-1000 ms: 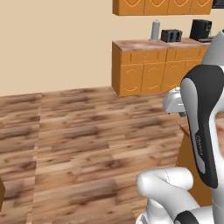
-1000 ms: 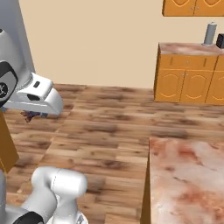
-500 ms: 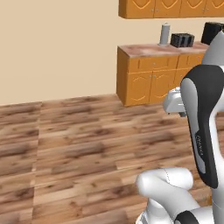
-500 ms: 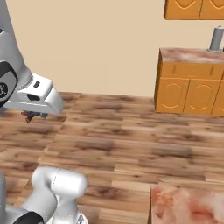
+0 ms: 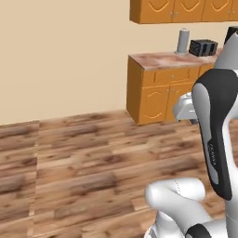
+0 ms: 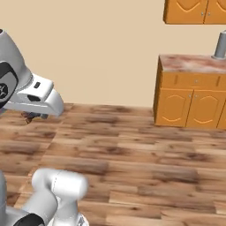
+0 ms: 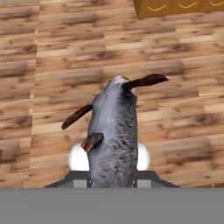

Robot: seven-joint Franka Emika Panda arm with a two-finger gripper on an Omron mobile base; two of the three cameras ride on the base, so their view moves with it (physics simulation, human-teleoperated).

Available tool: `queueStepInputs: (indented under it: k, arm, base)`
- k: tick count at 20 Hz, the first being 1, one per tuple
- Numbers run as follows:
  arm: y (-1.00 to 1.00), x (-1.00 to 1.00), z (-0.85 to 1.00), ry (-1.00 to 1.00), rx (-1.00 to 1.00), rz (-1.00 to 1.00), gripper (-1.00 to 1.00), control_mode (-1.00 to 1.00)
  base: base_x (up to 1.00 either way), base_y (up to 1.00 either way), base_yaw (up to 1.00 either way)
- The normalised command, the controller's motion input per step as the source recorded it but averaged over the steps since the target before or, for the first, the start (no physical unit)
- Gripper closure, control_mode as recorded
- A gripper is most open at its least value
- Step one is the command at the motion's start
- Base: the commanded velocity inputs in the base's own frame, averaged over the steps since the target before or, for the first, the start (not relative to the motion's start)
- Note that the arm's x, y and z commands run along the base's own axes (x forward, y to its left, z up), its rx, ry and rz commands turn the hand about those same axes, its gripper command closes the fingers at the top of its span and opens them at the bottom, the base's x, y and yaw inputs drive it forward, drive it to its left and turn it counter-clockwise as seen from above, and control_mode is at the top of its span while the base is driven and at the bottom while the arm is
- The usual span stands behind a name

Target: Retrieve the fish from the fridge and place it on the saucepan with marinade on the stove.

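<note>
Gripping the fish (image 7: 114, 135), the gripper (image 7: 113, 173) has its jaws closed on the grey body, which rises from the 6 o'clock edge of the hand view toward the centre. Reddish-brown fins stick out of the fish at about 9 o'clock and 1 o'clock, with a smaller one low on its flank. Below it lies the wooden plank floor (image 7: 52, 65), well apart from the fish.

From the right base view, the white hand sits at 9 o'clock, and a small dark bit of the fish (image 6: 31, 117) shows just under it. Farther off, toward 3 o'clock, stands an orange cabinet (image 6: 190, 103) with a mottled pinkish counter top (image 6: 190, 63) and a grey cylinder (image 6: 220, 44) upright on it. Beyond, the plain beige wall (image 6: 97, 48) runs across, with orange upper cabinets (image 6: 194, 11) at 1 o'clock.
</note>
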Motion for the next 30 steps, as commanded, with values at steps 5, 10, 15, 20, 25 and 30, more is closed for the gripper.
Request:
queueStepInputs:
  k: [5, 10, 15, 20, 25, 30]
  arm:
    - [0.0, 0.0, 0.0, 0.0, 0.0, 0.0, 1.0, 1.0]
    - [0.0, 0.0, 0.0, 0.0, 0.0, 0.0, 1.0, 1.0]
    - [0.0, 0.0, 0.0, 0.0, 0.0, 0.0, 1.0, 1.0]
    - [0.0, 0.0, 0.0, 0.0, 0.0, 0.0, 1.0, 1.0]
    - [0.0, 0.0, 0.0, 0.0, 0.0, 0.0, 1.0, 1.0]
    - [0.0, 0.0, 0.0, 0.0, 0.0, 0.0, 1.0, 1.0]
  base:
    - [1.0, 0.33, -0.22]
    - [0.39, 0.35, -0.75]
    - [0.06, 0.34, -0.93]
    - [0.11, 0.36, -0.92]
    - [0.51, 0.63, -0.8]
    - [0.93, 0.91, -0.63]
